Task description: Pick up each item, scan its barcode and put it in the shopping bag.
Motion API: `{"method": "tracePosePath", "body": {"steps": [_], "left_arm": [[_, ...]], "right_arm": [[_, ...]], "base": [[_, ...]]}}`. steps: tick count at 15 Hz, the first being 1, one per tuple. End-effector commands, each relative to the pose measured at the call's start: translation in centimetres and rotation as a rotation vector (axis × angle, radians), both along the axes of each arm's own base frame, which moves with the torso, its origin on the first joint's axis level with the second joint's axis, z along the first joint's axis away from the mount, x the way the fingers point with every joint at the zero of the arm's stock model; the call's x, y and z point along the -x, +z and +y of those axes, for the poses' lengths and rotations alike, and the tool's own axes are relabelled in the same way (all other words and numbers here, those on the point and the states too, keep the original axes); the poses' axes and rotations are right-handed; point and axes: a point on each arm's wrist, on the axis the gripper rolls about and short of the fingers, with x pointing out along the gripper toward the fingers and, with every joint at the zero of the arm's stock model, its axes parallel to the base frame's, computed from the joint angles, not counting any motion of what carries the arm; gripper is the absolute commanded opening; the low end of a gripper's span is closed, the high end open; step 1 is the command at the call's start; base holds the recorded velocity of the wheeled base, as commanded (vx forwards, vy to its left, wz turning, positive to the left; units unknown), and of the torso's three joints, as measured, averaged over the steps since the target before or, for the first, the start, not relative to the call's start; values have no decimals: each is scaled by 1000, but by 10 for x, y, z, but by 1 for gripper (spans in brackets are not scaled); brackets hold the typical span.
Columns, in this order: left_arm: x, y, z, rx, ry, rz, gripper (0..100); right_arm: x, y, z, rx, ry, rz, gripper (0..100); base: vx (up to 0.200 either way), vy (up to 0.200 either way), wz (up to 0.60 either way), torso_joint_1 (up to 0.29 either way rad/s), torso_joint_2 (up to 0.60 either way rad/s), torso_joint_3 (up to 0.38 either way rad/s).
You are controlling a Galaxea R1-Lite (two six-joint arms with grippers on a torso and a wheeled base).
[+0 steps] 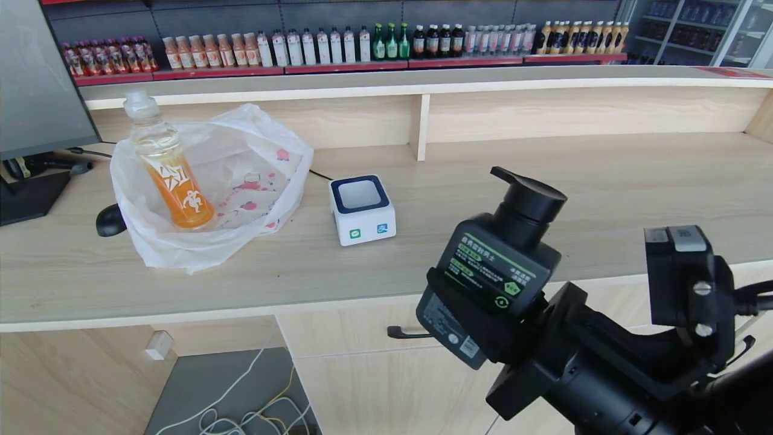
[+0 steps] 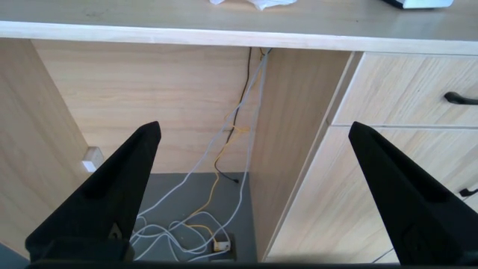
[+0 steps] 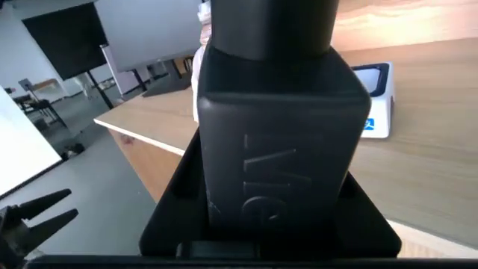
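My right gripper [image 1: 519, 320] is shut on the lower part of a black pump bottle [image 1: 492, 266] with a green label, held tilted just in front of the counter's front edge. In the right wrist view the bottle [image 3: 280, 127] sits clamped between that gripper's jaws. The white scanner [image 1: 362, 210] with its blue-framed window stands on the counter, left of and beyond the bottle; it appears again as scanner [image 3: 376, 101]. A translucent shopping bag [image 1: 163, 251] lies open at the left, with an orange drink bottle [image 1: 172, 172] standing in it. My left gripper [image 2: 250, 198] is open, at about counter height.
A wooden counter [image 1: 543, 181] carries a black mouse [image 1: 110, 221] beside the bag and a monitor [image 1: 36, 78] at far left. Under the counter are an opening with loose cables [image 2: 216, 217] and drawers with black handles [image 2: 461, 99]. Shelves of drinks line the back.
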Motion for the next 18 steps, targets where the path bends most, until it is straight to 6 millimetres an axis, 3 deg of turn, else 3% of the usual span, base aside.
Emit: {"method": "tracePosePath", "body": {"steps": [1, 3, 6, 7, 12, 18], "left_arm": [[0, 0, 0, 3, 1, 0, 100], [0, 0, 0, 3, 1, 0, 100], [0, 0, 0, -1, 1, 0, 100], [0, 0, 0, -1, 1, 0, 100], [0, 0, 0, -1, 0, 0, 100], [0, 0, 0, -1, 1, 0, 100]], "right_arm": [[-6, 3, -5, 76, -72, -94, 0], [-12, 4, -11, 154, -147, -169, 0], [-22, 26, -16, 63, -356, -156, 0], [-26, 23, -13, 66, -393, -136, 0], [-47, 11, 10, 91, -399, -113, 0], [-35, 22, -6, 47, -398, -119, 0]], "base": [[0, 0, 0, 0, 0, 0], [0, 0, 0, 0, 0, 0], [0, 0, 0, 0, 0, 0], [0, 0, 0, 0, 0, 0], [0, 0, 0, 0, 0, 0], [0, 200, 0, 1, 6, 0]]}}
